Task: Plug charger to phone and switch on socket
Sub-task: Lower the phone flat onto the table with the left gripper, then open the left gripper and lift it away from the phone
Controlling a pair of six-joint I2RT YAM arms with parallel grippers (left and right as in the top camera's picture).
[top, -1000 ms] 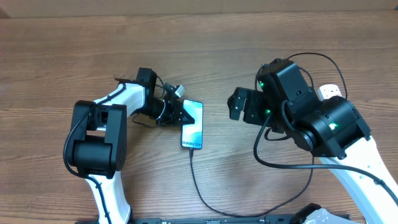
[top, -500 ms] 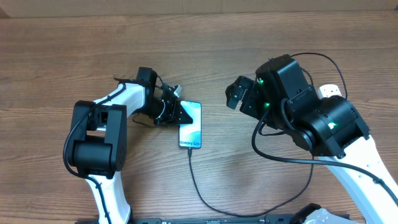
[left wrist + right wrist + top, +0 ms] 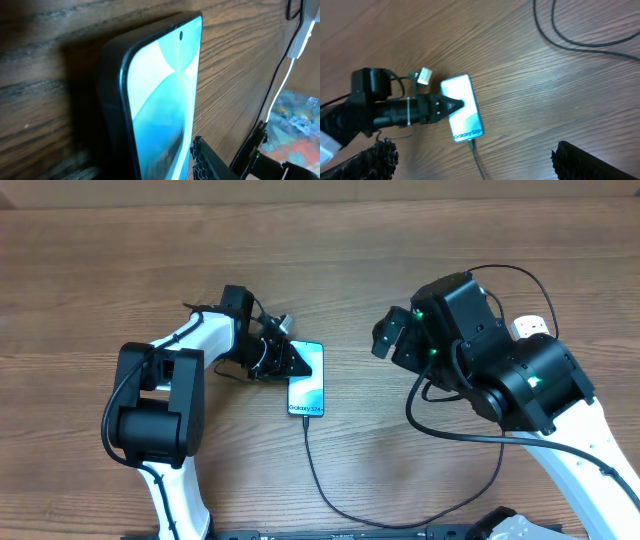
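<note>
The phone (image 3: 307, 380) lies flat on the wooden table with its blue-cyan screen up and the "Galaxy S24+" text at its near end. It also shows in the right wrist view (image 3: 462, 107) and fills the left wrist view (image 3: 165, 100). The thin black charger (image 3: 315, 470) sits in the phone's near end and runs toward the front edge. My left gripper (image 3: 290, 361) is opening at the phone's far left edge, one finger over the screen. My right gripper (image 3: 392, 332) hangs open and empty above the table, right of the phone. The white socket (image 3: 530, 327) is mostly hidden behind the right arm.
A small white connector (image 3: 285, 323) on thin wires lies just behind the left gripper. Black robot cables (image 3: 450, 430) loop under the right arm. A cardboard edge (image 3: 320, 190) runs along the far side of the table.
The right gripper has stayed almost in place. The phone has slid a touch to the left with the left gripper on it.
</note>
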